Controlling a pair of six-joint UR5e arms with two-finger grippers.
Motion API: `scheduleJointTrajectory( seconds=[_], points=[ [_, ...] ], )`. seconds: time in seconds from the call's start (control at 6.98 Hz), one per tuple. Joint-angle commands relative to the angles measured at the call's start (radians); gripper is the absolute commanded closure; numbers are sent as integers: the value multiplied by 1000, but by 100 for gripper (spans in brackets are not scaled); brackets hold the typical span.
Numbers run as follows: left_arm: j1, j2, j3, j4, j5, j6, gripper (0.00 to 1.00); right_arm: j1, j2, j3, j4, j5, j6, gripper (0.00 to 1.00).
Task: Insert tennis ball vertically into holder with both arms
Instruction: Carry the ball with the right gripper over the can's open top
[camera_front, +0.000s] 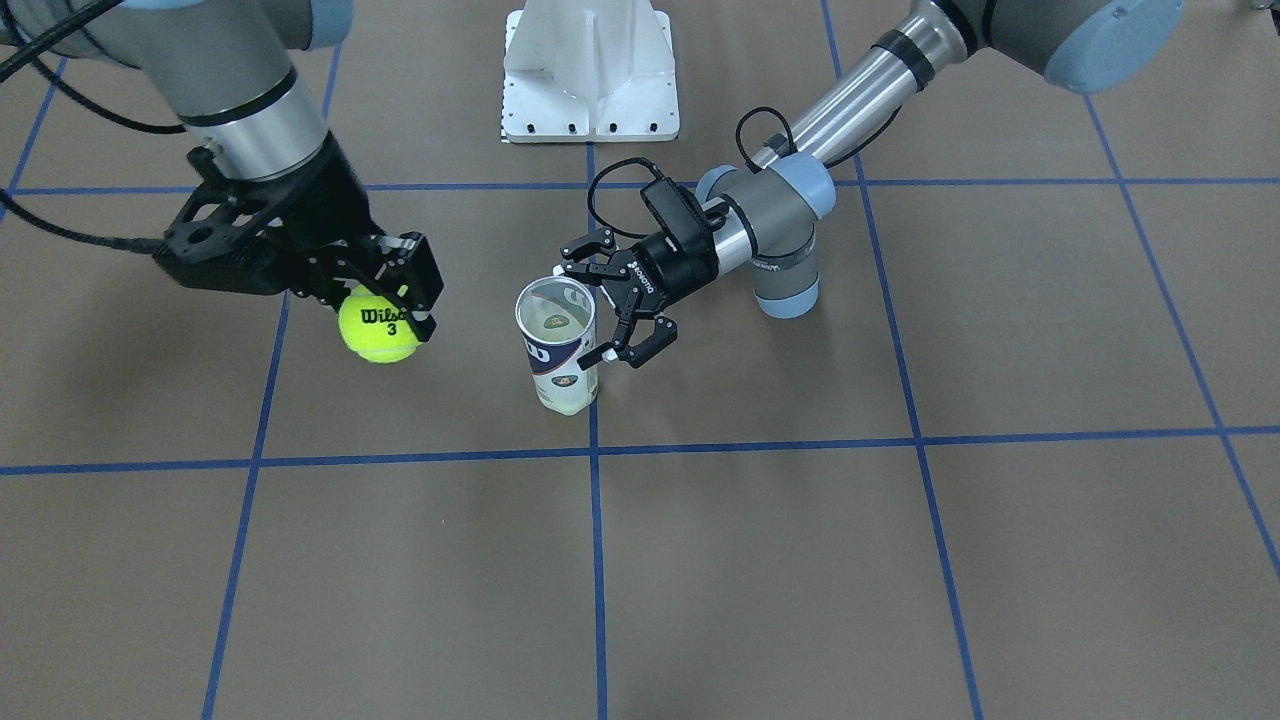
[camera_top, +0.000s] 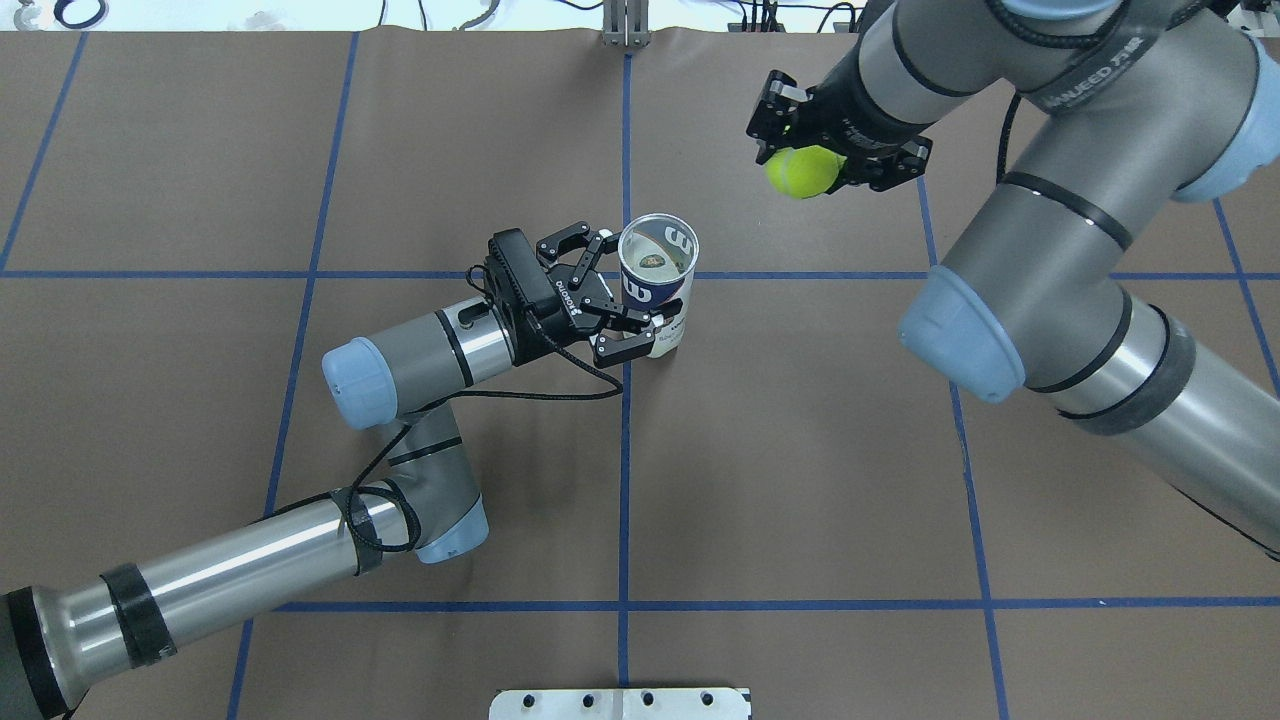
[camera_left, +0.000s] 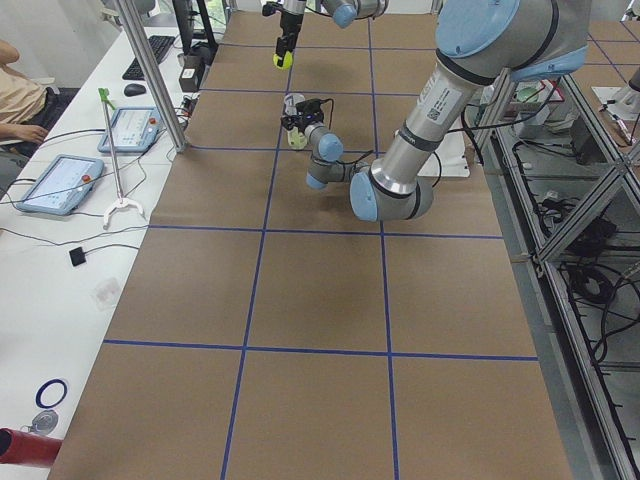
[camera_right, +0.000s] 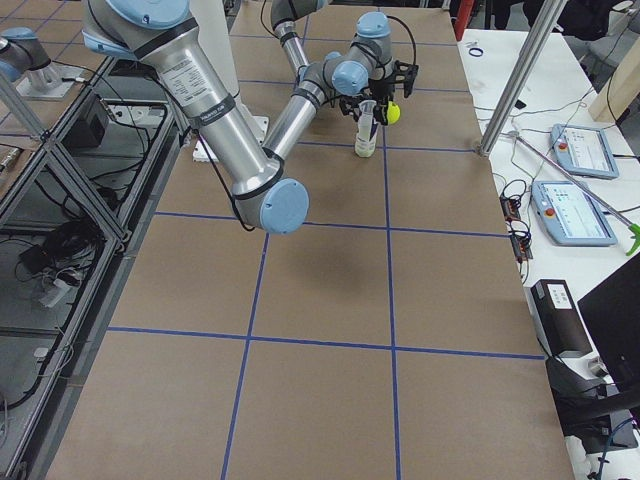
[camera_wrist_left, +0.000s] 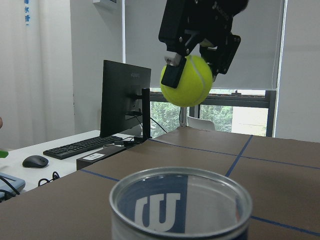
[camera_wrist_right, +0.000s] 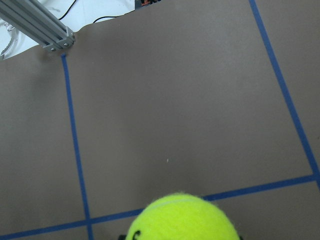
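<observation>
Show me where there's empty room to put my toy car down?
The row of squares farthest from the robot on the table, past the blue line in front of the holder, is bare. It is crowded in the middle, where the left gripper stands at the holder and the right gripper holds the tennis ball up beside it.

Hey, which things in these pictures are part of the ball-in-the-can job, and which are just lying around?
Part of the job: tennis ball, in the right gripper; holder, standing upright; left gripper, open beside it.
Lying about: white base bracket; monitor; keyboard; mouse; tablets on the side desk.
</observation>
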Motion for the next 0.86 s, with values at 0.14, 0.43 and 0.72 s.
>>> scheduleJointTrajectory(
  seconds=[0.14,0.43,0.72],
  points=[
    [0,-2,0,1,1,0,1,-98,166,-3,-151,-78,129,100],
    [0,-2,0,1,1,0,1,-136,170,-23,-161,-153,130,100],
    [0,-2,0,1,1,-2,1,-162,194,-69,-161,-199,128,100]
  ],
)
